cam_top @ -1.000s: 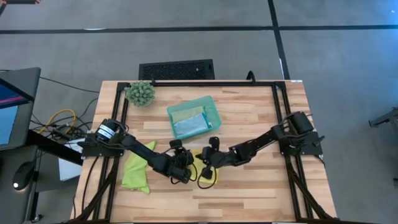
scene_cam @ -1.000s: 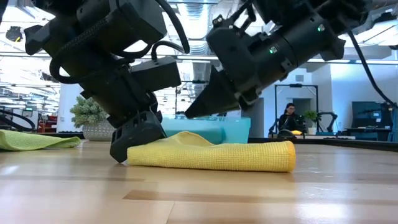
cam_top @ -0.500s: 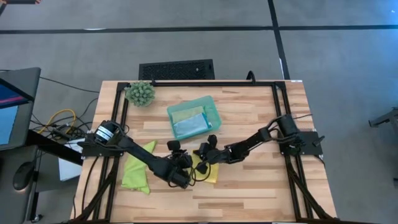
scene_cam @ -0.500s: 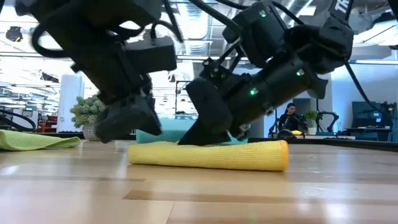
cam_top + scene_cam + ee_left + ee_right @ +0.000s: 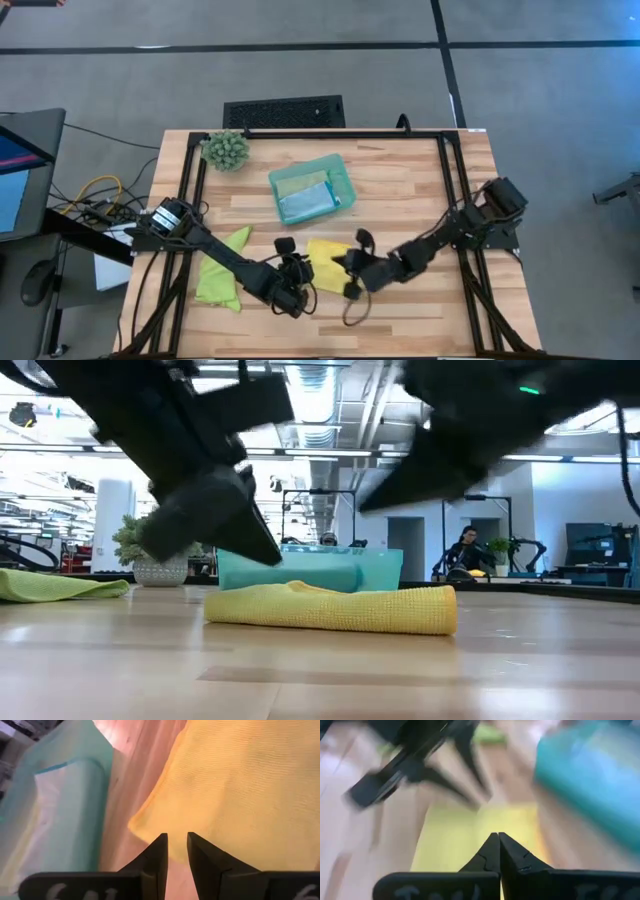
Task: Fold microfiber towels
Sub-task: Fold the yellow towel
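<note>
The folded yellow towel [image 5: 328, 262] lies on the worktop [image 5: 400, 200] just in front of the teal tray [image 5: 312, 188]. Left hand [image 5: 174, 851] hovers beside it, narrowly parted, empty; right hand [image 5: 498, 851] is closed, empty. Either could snag and unfold it.

Folded towel [image 5: 328, 262] between both claws, tray [image 5: 342, 176] behind

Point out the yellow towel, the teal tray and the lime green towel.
yellow towel [image 5: 330, 608]: low view, middle of its folded front edge.
teal tray [image 5: 345, 180]: high view, its right wall.
lime green towel [image 5: 218, 280]: high view, middle of the cloth.
</note>
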Action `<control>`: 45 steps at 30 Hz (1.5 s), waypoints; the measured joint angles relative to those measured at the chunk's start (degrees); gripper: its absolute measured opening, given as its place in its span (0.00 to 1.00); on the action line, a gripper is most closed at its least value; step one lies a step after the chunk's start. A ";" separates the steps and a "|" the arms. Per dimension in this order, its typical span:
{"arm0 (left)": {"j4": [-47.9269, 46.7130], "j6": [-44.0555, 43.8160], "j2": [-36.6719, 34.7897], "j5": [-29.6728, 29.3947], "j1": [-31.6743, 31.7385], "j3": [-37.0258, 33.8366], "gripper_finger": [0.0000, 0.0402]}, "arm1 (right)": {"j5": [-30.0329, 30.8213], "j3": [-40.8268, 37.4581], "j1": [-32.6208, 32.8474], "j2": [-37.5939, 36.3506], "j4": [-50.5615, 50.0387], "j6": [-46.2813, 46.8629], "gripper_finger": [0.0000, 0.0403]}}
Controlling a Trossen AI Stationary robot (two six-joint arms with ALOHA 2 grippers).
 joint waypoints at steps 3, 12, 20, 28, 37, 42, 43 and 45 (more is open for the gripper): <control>1.62 -0.27 0.70 2.26 1.58 -1.93 0.16 | -0.38 -3.94 1.59 0.19 -0.17 6.37 0.05; 0.57 -6.50 0.80 7.07 2.25 -2.34 0.16 | -0.14 -7.67 -1.58 6.12 1.87 14.99 0.04; 6.94 3.05 -0.53 -4.59 3.04 0.20 0.16 | -0.34 -7.66 -0.47 -0.23 1.84 8.95 0.05; 5.92 4.47 3.59 2.94 11.06 0.20 0.16 | -3.99 -7.69 0.54 -0.05 2.34 8.11 0.05; 3.85 2.86 4.62 3.96 11.83 0.19 0.16 | -10.23 -7.43 -1.29 4.37 0.55 8.53 0.04; -0.15 0.28 0.78 1.45 8.78 0.12 0.16 | -11.46 -7.82 0.44 -1.10 -4.87 8.23 0.05; -0.03 0.01 0.39 0.64 8.23 0.16 0.16 | -11.35 -7.82 0.92 -2.37 -5.41 8.11 0.05; 0.15 -0.01 0.12 -0.86 7.06 0.15 0.16 | -10.41 -7.75 1.68 -3.80 -4.81 8.05 0.06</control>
